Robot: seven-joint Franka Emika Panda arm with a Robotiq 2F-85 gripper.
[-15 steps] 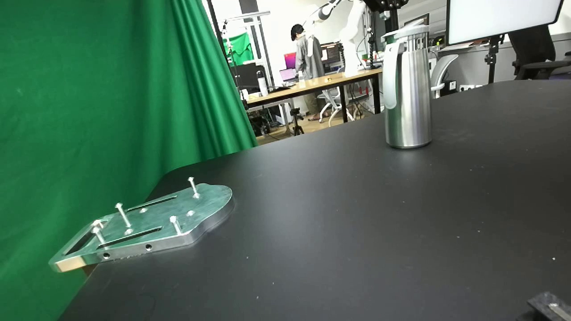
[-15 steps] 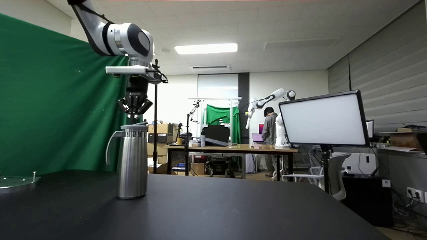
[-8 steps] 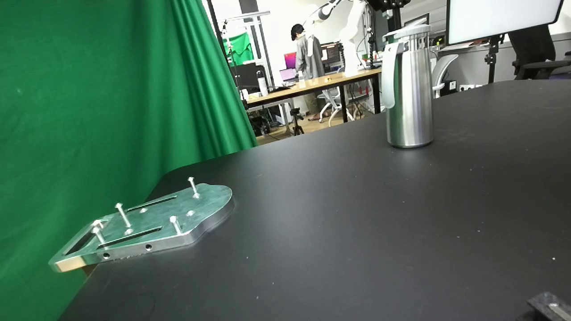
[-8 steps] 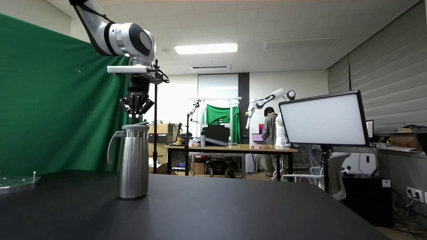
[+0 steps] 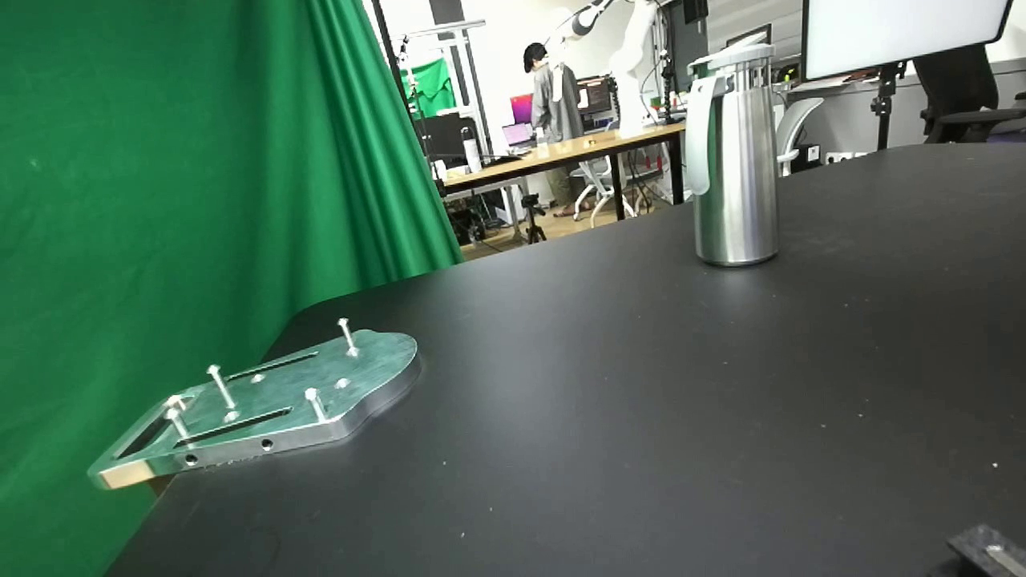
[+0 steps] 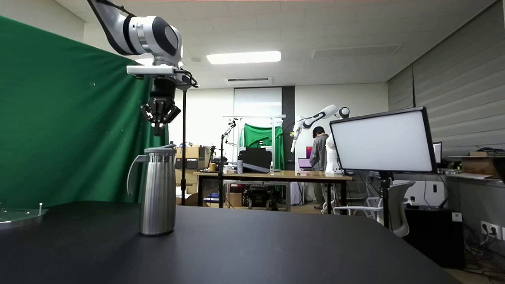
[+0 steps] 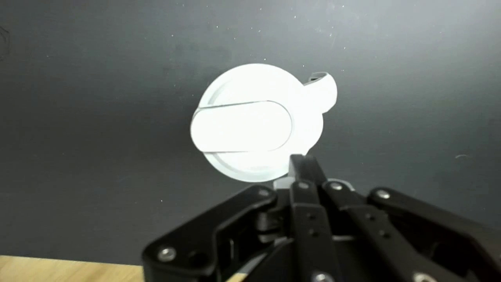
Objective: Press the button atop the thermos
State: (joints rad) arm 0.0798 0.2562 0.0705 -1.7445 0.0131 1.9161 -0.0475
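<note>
Matt black tabletop [image 6: 276, 248], with a draped green cloth curtain [image 5: 200, 160] beside it in both exterior views. On it, upright: one tall brushed-steel cylindrical thermos [image 6: 158, 197], with curved pale-grey side handle [image 5: 701, 136] and round grey lid [image 6: 159, 150]. Atop the lid, one elongated, round-ended button [image 7: 242, 127]; it is washed out white in the wrist view, so whether it is depressed cannot be told. Above the lid and apart from it, one black jointed gripper [image 6: 159, 131], clenched, its fingertips [image 7: 298, 168] together. At the tabletop's edge, one slotted silver metal plate [image 5: 280, 390] with upright bolts [image 5: 220, 386].
</note>
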